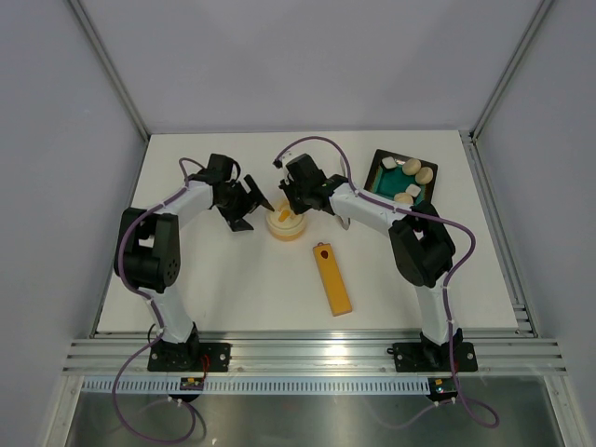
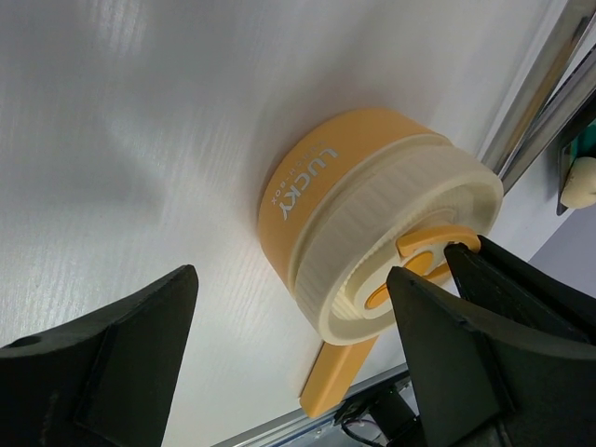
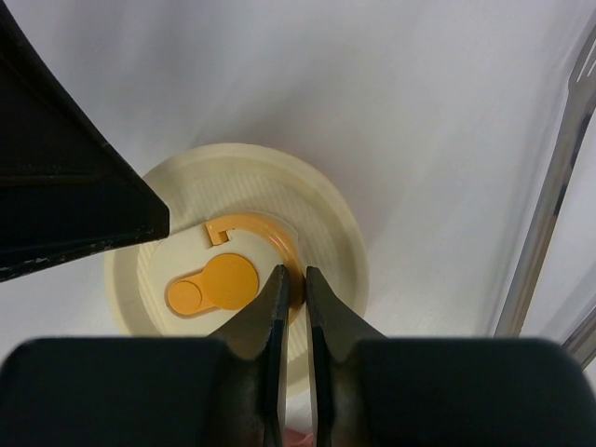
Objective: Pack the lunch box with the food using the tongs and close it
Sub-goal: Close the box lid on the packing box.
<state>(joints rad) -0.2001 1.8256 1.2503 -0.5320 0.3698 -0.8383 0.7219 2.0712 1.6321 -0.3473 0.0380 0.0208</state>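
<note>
- Cream-yellow lunch box point(image 1: 286, 223) is sitting near the middle of the table point(image 1: 214, 279), a bit toward the far edge, with its lid point(image 3: 328, 244) on top.
- Right gripper point(image 3: 295, 275) is pinched almost shut, gripping the thin orange tab point(image 3: 223, 282) at the lid's centre.
- Left gripper point(image 2: 293, 279) is spread wide at the box's left side. One finger point(image 2: 484, 354) is sitting right by the lid rim, not clamping.
- Step looks like seating the lid. I'd be pressing straight down and centred, because an off-centre push is going to tip the lid or slide the box.
- Left fingers should be closing on the box wall below the lid, bracing it before any push or twist.
- Can't tell if the lid is seated all round. From the left wrist view it's looking level.
- Food point(image 1: 411, 166) is lying in the black tray point(image 1: 372, 172) by the far right corner. Worth checking before sealing, as I can't see inside the box.
- Slim metal arm, probably the tongs point(image 3: 549, 186), is lying on the table near the box, in nobody's grip.
</note>
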